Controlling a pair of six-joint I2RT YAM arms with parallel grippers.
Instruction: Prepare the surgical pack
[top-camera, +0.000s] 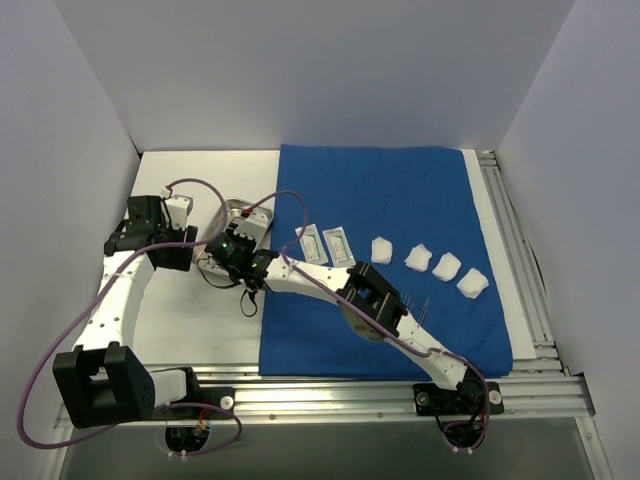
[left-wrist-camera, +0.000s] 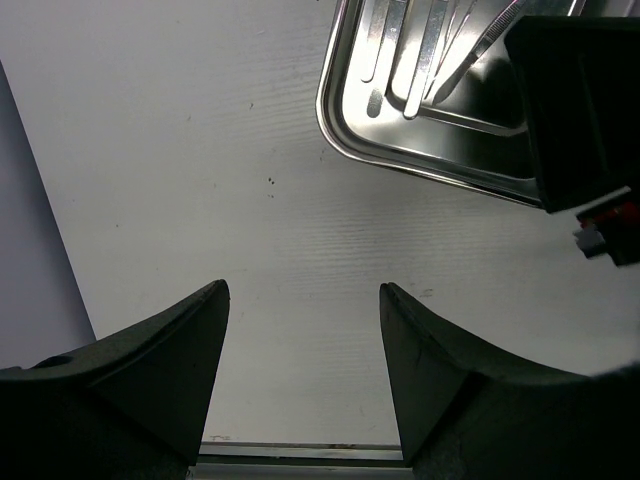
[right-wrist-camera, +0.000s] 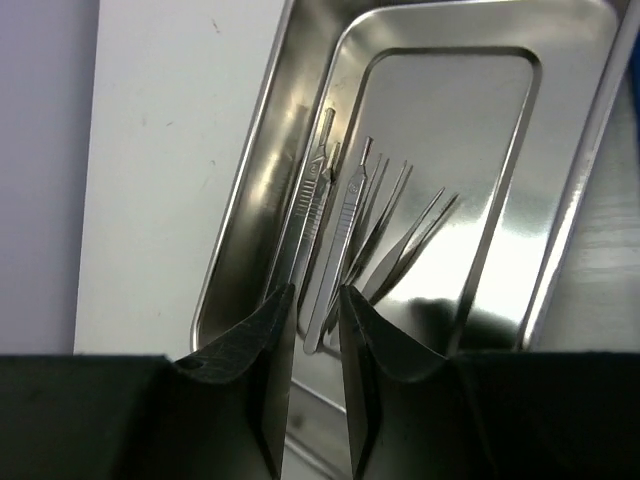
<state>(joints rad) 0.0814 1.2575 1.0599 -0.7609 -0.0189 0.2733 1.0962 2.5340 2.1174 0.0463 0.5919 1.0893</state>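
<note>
Tray (right-wrist-camera: 470, 130): shiny rectangular steel, rounded corners
Instruments (right-wrist-camera: 345, 220): thin, metal
Left gripper (left-wrist-camera: 305, 300): jaws spread wide
Right gripper (right-wrist-camera: 315, 300): jaws narrowly parted

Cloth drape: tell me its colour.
The drape is plain royal blue, clearest in the top external view.
</note>
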